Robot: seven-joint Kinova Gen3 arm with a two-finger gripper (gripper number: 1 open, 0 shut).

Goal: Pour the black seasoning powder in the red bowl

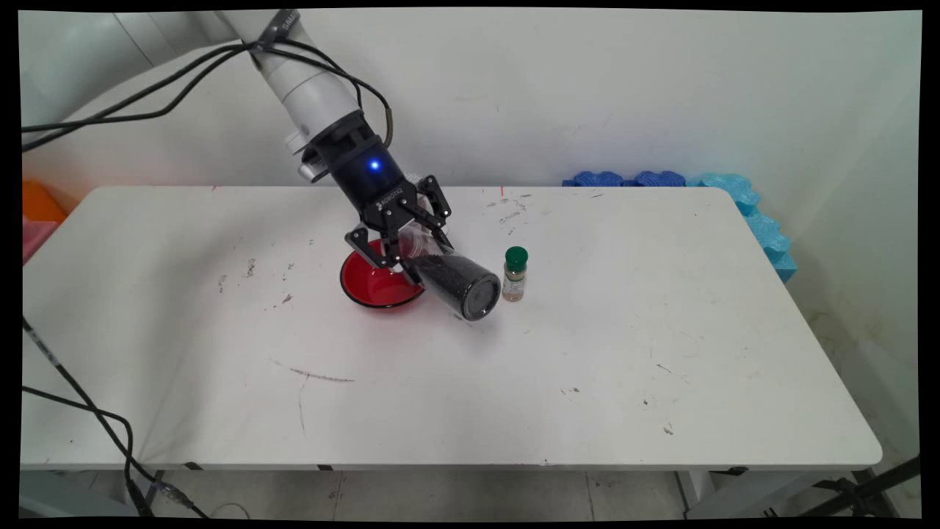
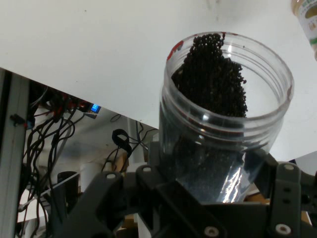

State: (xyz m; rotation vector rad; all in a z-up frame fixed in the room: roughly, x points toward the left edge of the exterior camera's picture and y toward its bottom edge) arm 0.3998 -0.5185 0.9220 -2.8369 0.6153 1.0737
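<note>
clear plastic jar (image 1: 457, 281) clamped in the black pincer (image 1: 402, 242), fingers closed on its walls near the mouth end. tilted hard, almost on its side, base pointing toward the camera and to the right, mouth up against the pincer. filled partway with tiny black beads (image 2: 213, 74); seen from the hand camera, heaped along one side of the jar (image 2: 225, 114) and reaching close to the open rim. no lid on it.

landmark: red bowl (image 1: 376, 283) on the white counter (image 1: 624, 353). jar held just right of the bowl, overlapping its right rim in the main view, raised off the counter surface. pincer above the bowl's back edge. cannot tell whether any beads lie in the bowl.

small bottle with green cap (image 1: 515, 274) upright on the counter, further right of the bowl, just beside the jar's base, apart from it. same bottle (image 2: 308, 20) clipped at the top right corner in the hand view.

blue foam pieces (image 1: 742, 209) well to the right of the bowl, at the counter's far corner against the wall.
</note>
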